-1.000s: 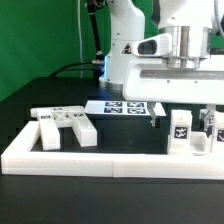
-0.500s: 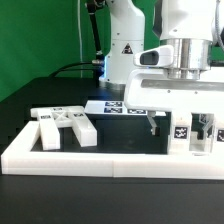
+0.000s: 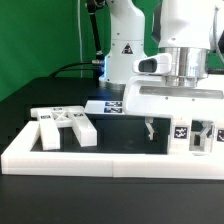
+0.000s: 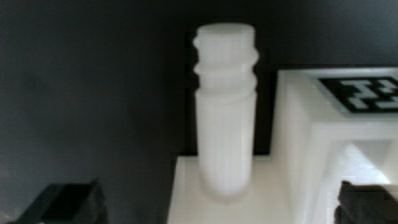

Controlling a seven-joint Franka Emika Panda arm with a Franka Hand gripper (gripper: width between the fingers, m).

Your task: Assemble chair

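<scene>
- The gripper (image 3: 175,131) hangs low over the cluster of white chair parts at the exterior view's right, just behind the border wall (image 3: 100,160).
- In the wrist view a ringed, round-tipped post (image 4: 228,110) lies midway between the two dark fingers (image 4: 68,203). It meets a white slab (image 4: 267,203) at its base.
- Neither finger touches the post, and a dark gap shows on both sides of it.
- A tagged block (image 3: 181,132) stands just beside the post, within the same cluster.
- The jaws stand wide apart and grip nothing.
- The arm (image 3: 185,40) comes straight down from above, with the wrist vertical, the broad white hand level and the fingers pointing at the table (image 3: 115,132).
- More loose chair pieces (image 3: 62,126) lie well apart at the exterior view's left, near the wall.
- The marker board (image 3: 108,105) lies farther back, behind the hand.
</scene>
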